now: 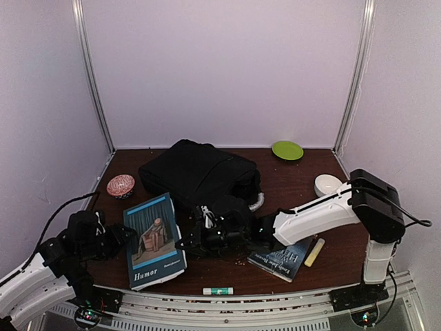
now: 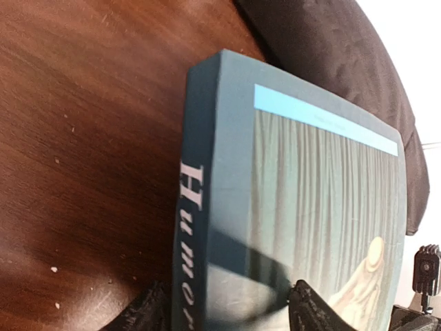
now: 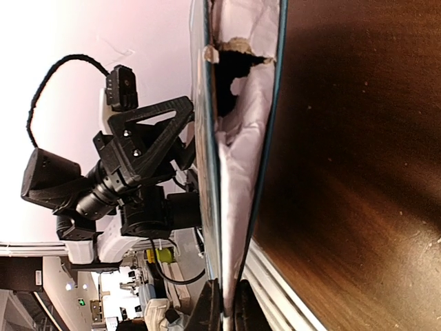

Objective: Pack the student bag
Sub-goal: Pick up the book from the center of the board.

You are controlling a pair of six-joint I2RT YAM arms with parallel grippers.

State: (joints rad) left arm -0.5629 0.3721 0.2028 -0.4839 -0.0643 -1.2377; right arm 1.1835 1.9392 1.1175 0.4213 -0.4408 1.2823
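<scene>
Student bag (image 1: 196, 172) flat | left jaws, right jaws clamp book (image 1: 153, 238) edges | arms low

The overhead camera sits above and behind my arm bases, looking down across the whole table (image 1: 289, 186) toward the back wall. My left wrist camera looks past my left fingers (image 2: 148, 314), very close along the spine of a teal book (image 2: 310, 193), with the black bag (image 2: 331, 48) beyond. My right wrist camera, rolled sideways, looks past my right fingers (image 3: 205, 314), tight against that book's page edge, facing my left arm (image 3: 138, 207). All three views share the book.
</scene>
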